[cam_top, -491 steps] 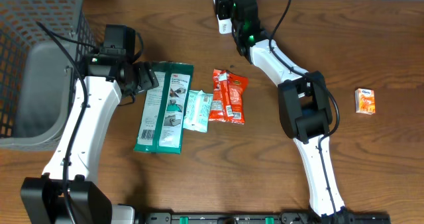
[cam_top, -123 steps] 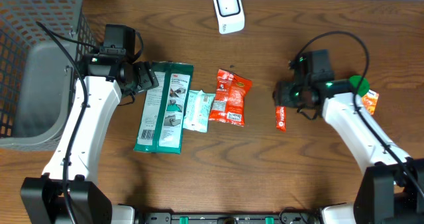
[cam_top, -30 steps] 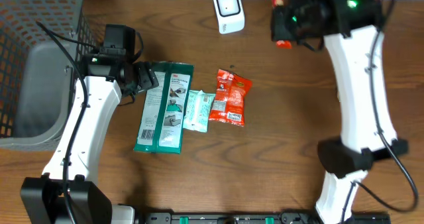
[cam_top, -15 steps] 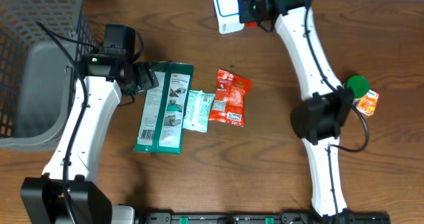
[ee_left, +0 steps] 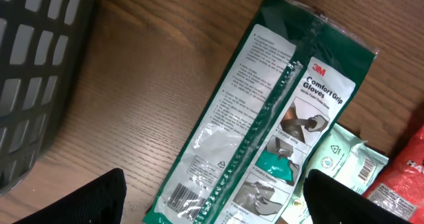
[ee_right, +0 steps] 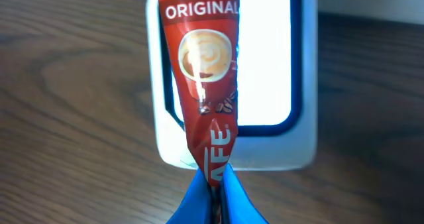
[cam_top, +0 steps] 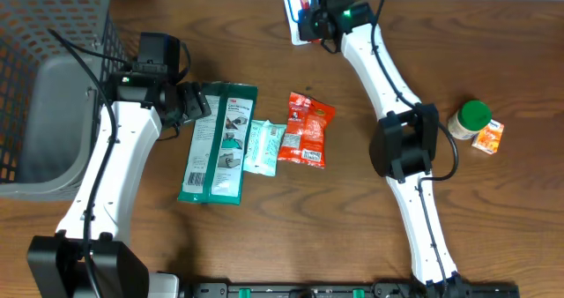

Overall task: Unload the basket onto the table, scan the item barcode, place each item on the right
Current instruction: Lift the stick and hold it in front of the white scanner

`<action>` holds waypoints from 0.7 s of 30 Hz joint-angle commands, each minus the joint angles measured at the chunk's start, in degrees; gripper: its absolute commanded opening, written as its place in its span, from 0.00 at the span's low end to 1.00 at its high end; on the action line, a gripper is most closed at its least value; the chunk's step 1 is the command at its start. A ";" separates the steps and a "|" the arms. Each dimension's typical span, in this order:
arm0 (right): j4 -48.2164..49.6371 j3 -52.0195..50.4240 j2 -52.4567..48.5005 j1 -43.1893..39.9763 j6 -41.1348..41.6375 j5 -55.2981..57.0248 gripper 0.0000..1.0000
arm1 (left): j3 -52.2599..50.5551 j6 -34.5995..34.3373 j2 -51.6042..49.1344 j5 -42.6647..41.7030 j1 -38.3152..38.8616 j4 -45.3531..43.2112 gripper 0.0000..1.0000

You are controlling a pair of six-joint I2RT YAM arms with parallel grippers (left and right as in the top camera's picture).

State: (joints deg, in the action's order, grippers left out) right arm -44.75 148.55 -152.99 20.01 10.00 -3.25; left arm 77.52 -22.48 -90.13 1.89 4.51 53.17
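The right gripper (ee_right: 213,184) is clenching the red coffee sachet (ee_right: 202,71) near its middle, holding it directly over the lit window of the white scanner (ee_right: 268,78). Well away from the scanner, the left gripper (cam_top: 196,104) is hovering with jaws spread, grasping nothing, above the green glove pack (ee_left: 265,131).

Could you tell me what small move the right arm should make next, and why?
Probably hold the red coffee sachet steady: the right gripper pinches it directly before the scanner, across its lit window, printed front facing away.
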 commanded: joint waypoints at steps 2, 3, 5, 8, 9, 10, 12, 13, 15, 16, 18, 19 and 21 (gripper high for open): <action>0.63 0.76 -0.68 0.66 -0.22 -0.02 0.01 | 0.92 0.31 0.24 0.72 -0.22 0.15 0.86; 0.61 0.74 -0.74 0.66 -0.22 -0.04 0.01 | 0.92 0.31 0.24 0.74 -0.22 0.15 0.86; 0.26 0.68 -1.07 0.61 -0.22 0.13 0.01 | 0.92 0.31 0.24 0.72 -0.22 0.15 0.86; 0.11 0.63 -1.36 0.44 -0.20 0.37 0.01 | 0.92 0.31 0.24 0.72 -0.22 0.15 0.86; 0.11 0.63 -1.38 0.31 -0.22 0.39 0.01 | 0.92 0.31 0.24 0.74 -0.22 0.15 0.86; 0.09 0.63 -1.44 0.28 -0.20 0.39 0.01 | 0.92 0.31 0.24 0.72 -0.22 0.15 0.86; 0.00 0.63 -1.44 0.28 -0.15 0.37 0.01 | 0.92 0.31 0.24 0.74 -0.22 0.15 0.86; -0.04 0.63 -1.44 0.28 0.24 0.39 0.01 | 0.92 0.31 0.24 0.74 -0.22 0.15 0.86; -0.31 0.63 -1.44 0.28 0.66 0.37 0.01 | 0.92 0.31 0.24 0.72 -0.22 0.15 0.86; -0.55 0.63 -1.44 0.28 0.66 0.37 0.01 | 0.92 0.31 0.24 0.72 -0.22 0.15 0.86; -1.01 0.63 -1.49 0.26 0.66 0.42 0.01 | 0.92 0.31 0.24 0.74 -0.22 0.15 0.86; -1.31 0.63 -1.55 0.22 0.68 0.96 0.01 | 0.92 0.31 0.24 0.72 -0.22 0.15 0.86; -2.01 0.63 -1.62 0.24 0.68 2.21 0.01 | 0.92 0.31 0.24 0.72 -0.22 0.15 0.86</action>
State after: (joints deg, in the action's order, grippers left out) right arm -46.02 148.55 -153.10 20.34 10.09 -2.94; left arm 77.52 -22.46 -90.13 1.89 4.51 53.15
